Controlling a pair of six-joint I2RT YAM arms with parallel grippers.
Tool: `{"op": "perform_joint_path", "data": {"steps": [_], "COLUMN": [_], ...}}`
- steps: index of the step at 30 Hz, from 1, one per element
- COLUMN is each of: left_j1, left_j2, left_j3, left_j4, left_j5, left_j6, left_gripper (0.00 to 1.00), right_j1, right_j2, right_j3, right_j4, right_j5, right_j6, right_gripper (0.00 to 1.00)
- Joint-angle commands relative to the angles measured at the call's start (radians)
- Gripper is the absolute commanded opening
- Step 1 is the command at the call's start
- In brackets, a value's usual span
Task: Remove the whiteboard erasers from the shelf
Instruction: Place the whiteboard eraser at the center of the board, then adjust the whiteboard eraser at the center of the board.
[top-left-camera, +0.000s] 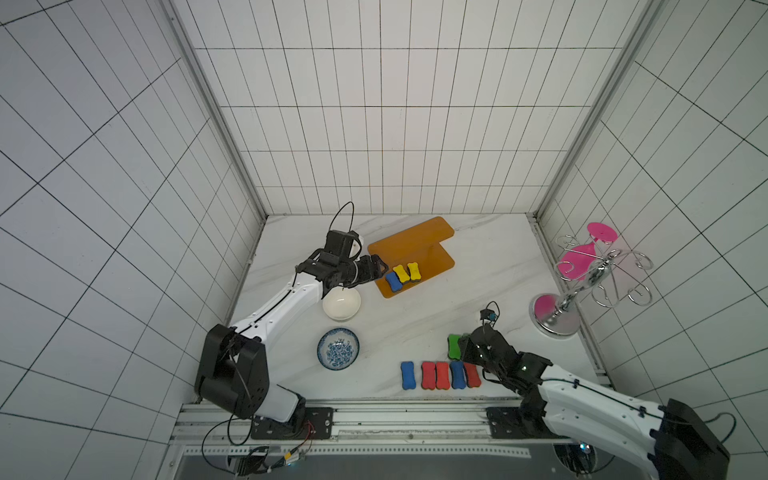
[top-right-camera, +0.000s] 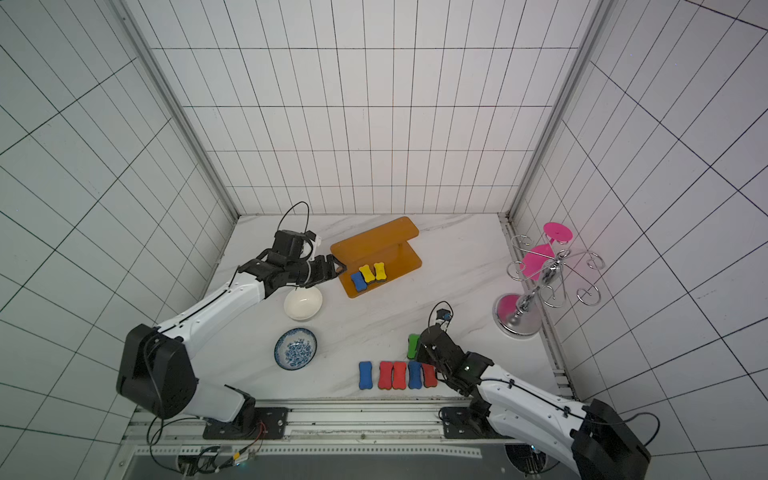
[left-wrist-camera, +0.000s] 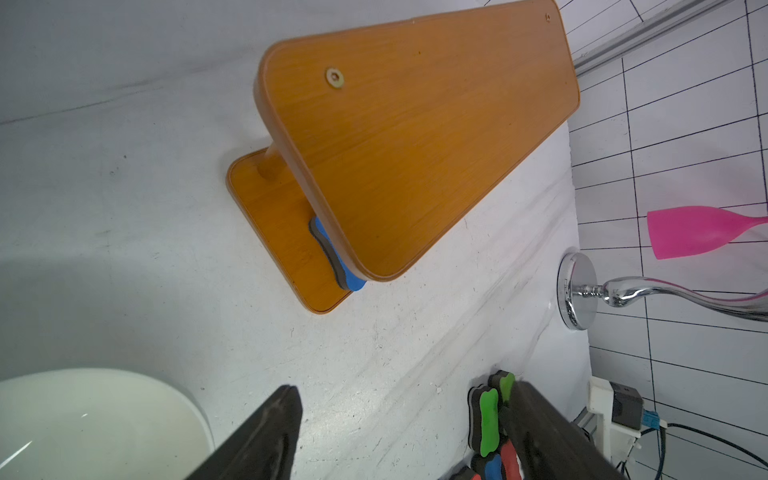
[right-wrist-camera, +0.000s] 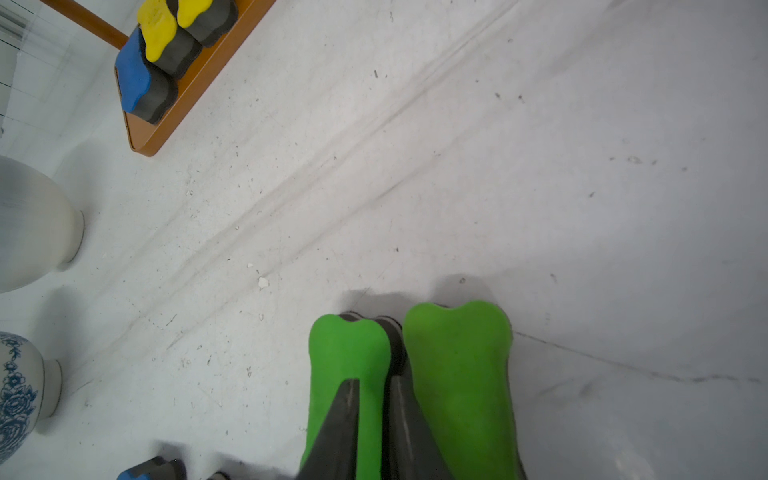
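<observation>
The orange two-tier shelf (top-left-camera: 409, 249) stands at the back of the table. On its lower board lie three whiteboard erasers: a blue one (top-left-camera: 392, 281) and two yellow ones (top-left-camera: 402, 273) (top-left-camera: 414, 271). My left gripper (top-left-camera: 380, 266) hovers open just left of the blue eraser (left-wrist-camera: 324, 245), holding nothing. Near the front, several red and blue erasers (top-left-camera: 441, 375) lie in a row on the table. Behind that row two green erasers (right-wrist-camera: 349, 353) (right-wrist-camera: 457, 365) sit side by side. My right gripper (right-wrist-camera: 374, 380) is right over them, jaws a narrow gap apart and gripping nothing.
A white bowl (top-left-camera: 341, 307) sits under the left forearm, with a blue-patterned bowl (top-left-camera: 338, 348) in front of it. A chrome glass rack (top-left-camera: 582, 286) with pink glasses stands at the right edge. Tiled walls close in the table on three sides.
</observation>
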Motion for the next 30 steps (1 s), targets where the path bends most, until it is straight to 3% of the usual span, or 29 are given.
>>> {"op": "perform_joint_path", "data": {"steps": [1, 7, 14, 21, 30], "left_j1": [-0.003, -0.003, -0.003, -0.003, -0.003], "left_j2": [0.013, 0.019, 0.027, 0.027, 0.03], "left_j3": [0.03, 0.029, 0.033, 0.031, 0.029], "left_j4": [0.0, 0.003, 0.007, 0.009, 0.011], "left_j5": [-0.008, -0.009, -0.005, -0.006, -0.007], "left_j6": [0.002, 0.004, 0.003, 0.005, 0.004], "left_gripper": [0.82, 0.82, 0.82, 0.82, 0.82], "right_j1": [0.007, -0.061, -0.247, -0.273, -0.273], "right_j2": [-0.028, -0.182, -0.157, -0.078, -0.089], "right_j3": [0.044, 0.015, -0.036, -0.049, -0.048], "right_j4": [-0.068, -0.178, -0.141, -0.07, -0.081], "right_j5": [0.027, 0.034, -0.163, -0.238, -0.234], "right_j6": [-0.032, -0.032, -0.094, -0.103, -0.106], "right_gripper": [0.18, 0.21, 0.3, 0.31, 0.32]}}
